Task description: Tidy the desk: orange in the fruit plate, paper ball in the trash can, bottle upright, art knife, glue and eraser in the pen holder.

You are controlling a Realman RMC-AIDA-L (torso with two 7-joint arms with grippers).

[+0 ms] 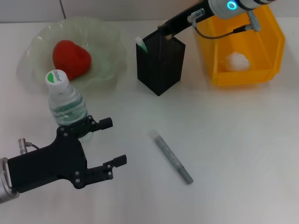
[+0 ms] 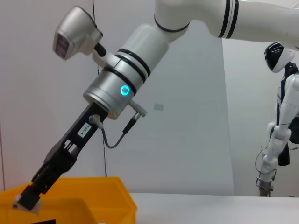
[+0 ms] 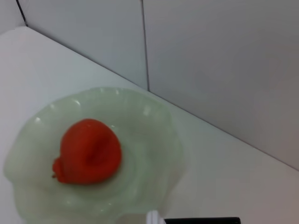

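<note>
The orange, a red-orange fruit point(image 1: 71, 58), lies in the pale green fruit plate point(image 1: 110, 46); both show in the right wrist view, fruit point(image 3: 88, 151) and plate point(image 3: 154, 135). The bottle point(image 1: 65, 100) stands upright in front of the plate. My left gripper point(image 1: 113, 142) is open and empty, just in front of the bottle. The black mesh pen holder point(image 1: 160, 60) holds a white, green-tipped stick point(image 1: 141, 45). My right gripper point(image 1: 164, 28) hangs over the holder; in the left wrist view it point(image 2: 25, 201) is shut on a small pale block, the eraser point(image 2: 22, 203). A grey art knife point(image 1: 171, 156) lies on the table.
A yellow bin point(image 1: 273, 51) stands at the back right with the white paper ball point(image 1: 236, 60) inside. Its rim shows in the left wrist view point(image 2: 107, 196). The pen holder's rim shows at the edge of the right wrist view point(image 3: 201, 220).
</note>
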